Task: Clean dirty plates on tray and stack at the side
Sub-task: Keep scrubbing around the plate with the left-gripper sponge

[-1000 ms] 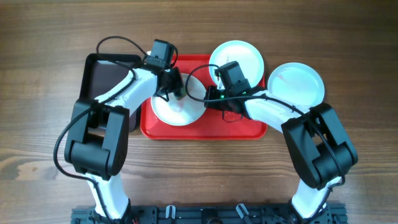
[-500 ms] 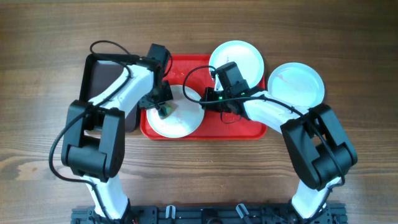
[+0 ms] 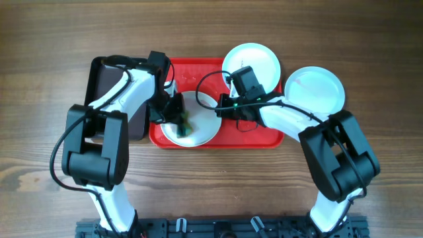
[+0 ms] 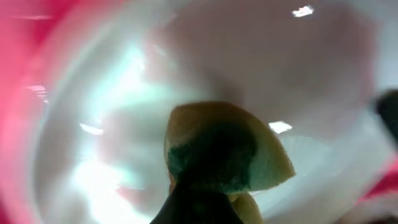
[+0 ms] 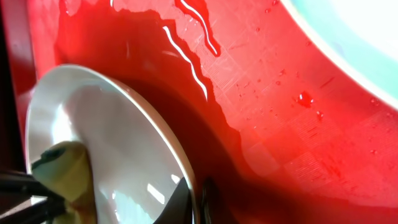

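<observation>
On the red tray (image 3: 264,137) one white plate (image 3: 202,129) is tilted, its right rim pinched by my right gripper (image 3: 220,108), which is shut on it. The right wrist view shows that rim between the fingers of the right gripper (image 5: 195,200), with the plate (image 5: 124,149) lifted off the wet tray (image 5: 280,93). My left gripper (image 3: 180,119) is shut on a yellow-and-green sponge (image 3: 185,125) and presses it on the plate's face. Up close, the plate fills the view behind the sponge. A second plate (image 3: 251,63) sits at the tray's far edge. A third plate (image 3: 316,87) lies on the table to the right.
A dark brown tray (image 3: 109,86) with a black rim lies left of the red tray, under my left arm. Water beads and streaks cover the red tray's floor (image 5: 305,99). Bare wooden table (image 3: 211,192) lies in front of the tray.
My left gripper has dragged the sponge from the plate's far edge across its face toward the near side. The right gripper has kept its hold on the rim.
</observation>
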{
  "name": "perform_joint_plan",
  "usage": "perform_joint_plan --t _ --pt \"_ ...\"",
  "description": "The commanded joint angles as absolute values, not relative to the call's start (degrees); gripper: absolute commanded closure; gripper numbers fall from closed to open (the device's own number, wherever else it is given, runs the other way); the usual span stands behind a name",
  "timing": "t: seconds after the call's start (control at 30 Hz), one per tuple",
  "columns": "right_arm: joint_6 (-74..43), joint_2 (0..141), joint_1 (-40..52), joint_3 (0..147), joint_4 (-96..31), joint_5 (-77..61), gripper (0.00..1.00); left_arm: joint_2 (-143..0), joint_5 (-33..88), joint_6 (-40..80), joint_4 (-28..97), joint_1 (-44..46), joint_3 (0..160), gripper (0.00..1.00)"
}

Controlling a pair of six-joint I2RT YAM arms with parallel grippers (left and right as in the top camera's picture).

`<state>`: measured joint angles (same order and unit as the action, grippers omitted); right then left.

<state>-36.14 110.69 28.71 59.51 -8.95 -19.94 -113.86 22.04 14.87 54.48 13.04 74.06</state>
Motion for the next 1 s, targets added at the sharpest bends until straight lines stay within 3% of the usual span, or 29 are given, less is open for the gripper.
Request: perform_joint_plan --t 0.0,0.2,0.33,0.63,0.97 --pt "-39.03 112.20 30.70 58.92 -9.45 -16.67 0.96 -117.32 40.53 9.08 54.22 14.15 71.64 0.96" --pt "-39.00 112.20 30.68 58.92 -9.06 -16.71 0.96 -117.32 43.77 8.82 48.71 15.42 71.64 0.96" --pt "-39.00 112.20 30.68 58.92 -9.13 -16.73 0.96 -117.32 37.52 13.34 41.87 16.53 71.64 0.96" --pt "-38.98 112.20 30.68 58.92 -9.08 -16.73 0.96 -117.32 11.51 30.37 29.71 17.04 71.64 0.96" --pt "-39.00 112.20 30.68 58.92 -9.06 -16.73 0.96 -117.32 -24.88 41.23 34.28 17.04 71.64 0.96"
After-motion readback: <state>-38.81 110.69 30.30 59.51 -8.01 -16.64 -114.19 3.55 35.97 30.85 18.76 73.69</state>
